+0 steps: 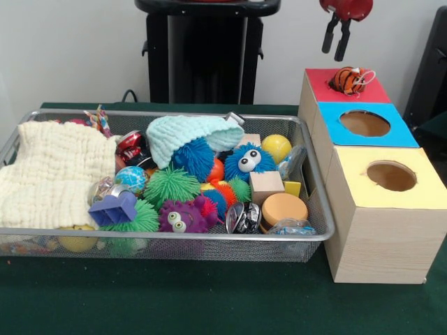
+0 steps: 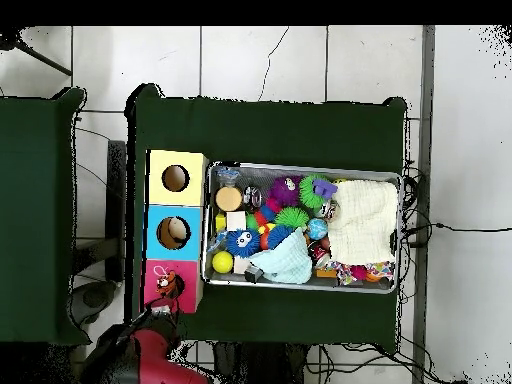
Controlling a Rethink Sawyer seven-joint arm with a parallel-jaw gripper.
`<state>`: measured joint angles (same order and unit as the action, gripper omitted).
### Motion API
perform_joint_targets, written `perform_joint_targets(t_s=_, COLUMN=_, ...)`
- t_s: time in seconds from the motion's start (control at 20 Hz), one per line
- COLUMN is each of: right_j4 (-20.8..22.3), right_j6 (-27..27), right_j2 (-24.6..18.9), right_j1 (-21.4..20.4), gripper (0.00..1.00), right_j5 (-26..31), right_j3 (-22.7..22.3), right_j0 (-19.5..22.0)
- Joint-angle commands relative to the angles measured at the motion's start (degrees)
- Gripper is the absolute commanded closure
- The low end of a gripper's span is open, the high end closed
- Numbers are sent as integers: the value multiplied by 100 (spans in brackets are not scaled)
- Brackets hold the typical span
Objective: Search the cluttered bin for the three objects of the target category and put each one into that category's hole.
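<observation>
The cluttered bin (image 1: 174, 238), a silver wire-mesh basket, stands left of three wooden boxes; it also shows in the overhead view (image 2: 300, 167). It holds spiky balls, including a blue one with eyes (image 1: 248, 162), a purple one with eyes (image 1: 178, 218) and a green one (image 1: 171, 185). My gripper (image 1: 332, 54) hangs open and empty above the red-topped box (image 1: 318, 82). An orange striped plush toy (image 1: 349, 80) sits on that box's top; no hole shows there. The blue-topped box (image 1: 401, 137) and the yellow-topped box (image 1: 360, 192) each show an open round hole.
In the bin lie a cream cloth (image 1: 49, 174), a mint knitted cloth (image 1: 188, 136), a yellow ball (image 1: 276, 146), a wooden cube (image 1: 265, 185), an orange disc (image 1: 283, 208) and a purple block (image 1: 113, 208). The robot's pedestal (image 1: 206, 56) stands behind.
</observation>
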<state>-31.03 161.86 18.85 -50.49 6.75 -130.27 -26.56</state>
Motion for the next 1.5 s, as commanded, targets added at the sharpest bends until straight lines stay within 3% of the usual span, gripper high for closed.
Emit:
perform_joint_targets(t_s=0.05, right_j4=222, right_j6=384, right_j2=-274, right_j1=-57, gripper=0, right_j5=728, right_j3=57, right_j0=110)
perform_joint_targets(t_s=0.4, right_j4=180, right_j6=595, right_j2=5, right_j1=183, gripper=0, right_j5=1132, right_j3=528, right_j0=-218)
perform_joint_targets(t_s=0.75, right_j4=39, right_j6=739, right_j2=-19, right_j1=645, gripper=0, right_j5=961, right_j3=780, right_j0=-407)
perform_joint_targets(t_s=1.05, right_j4=-8, right_j6=658, right_j2=-442, right_j1=821, gripper=0, right_j5=213, right_j3=466, right_j0=-139)
perform_joint_targets(t_s=1.35, right_j4=119, right_j6=584, right_j2=-721, right_j1=700, gripper=0, right_j5=-144, right_j3=150, right_j0=170)
perform_joint_targets(t_s=1.5, right_j4=183, right_j6=659, right_j2=-944, right_j1=890, gripper=0, right_j5=-507, right_j3=100, right_j0=346)
